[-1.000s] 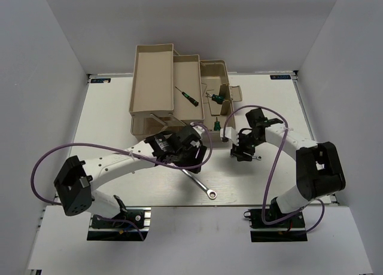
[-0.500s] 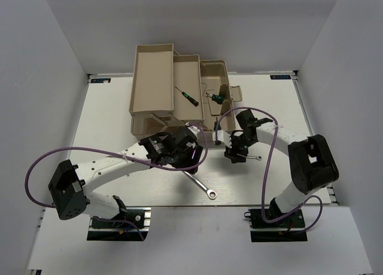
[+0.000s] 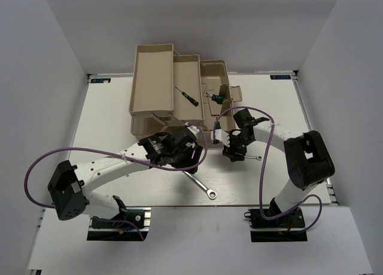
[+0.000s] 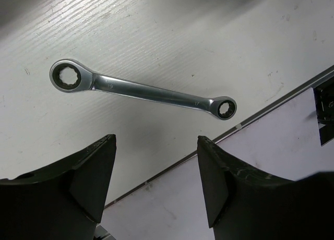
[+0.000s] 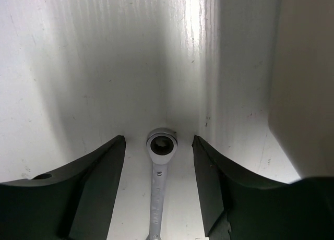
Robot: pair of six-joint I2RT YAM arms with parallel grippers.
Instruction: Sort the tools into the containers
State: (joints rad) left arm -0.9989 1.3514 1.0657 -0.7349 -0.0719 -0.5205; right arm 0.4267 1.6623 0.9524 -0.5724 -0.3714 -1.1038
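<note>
The long silver wrench (image 3: 201,185) (image 4: 143,90) lies flat on the white table, just beyond my left gripper (image 3: 190,160) (image 4: 155,141), which is open and empty. The short silver wrench (image 5: 158,169) lies between the fingers of my right gripper (image 3: 232,152) (image 5: 159,140), which is open with a gap on both sides of it. One end of this wrench (image 3: 256,158) sticks out from under the gripper in the top view. A thin screwdriver (image 3: 187,95) rests in the middle beige tray (image 3: 194,66). A green-handled screwdriver (image 3: 216,97) lies in the toolbox compartment (image 3: 214,67).
A large beige tray (image 3: 152,54) stands at the back left of the toolbox. Another green-handled tool (image 3: 216,125) sits at the toolbox's front edge, close to my right gripper. Purple cables loop off both arms. The table's front edge (image 4: 271,99) runs just past the long wrench.
My right gripper has moved left and slightly toward the toolbox, now straddling the short wrench. The left arm shifted a little left early on, then held still.
</note>
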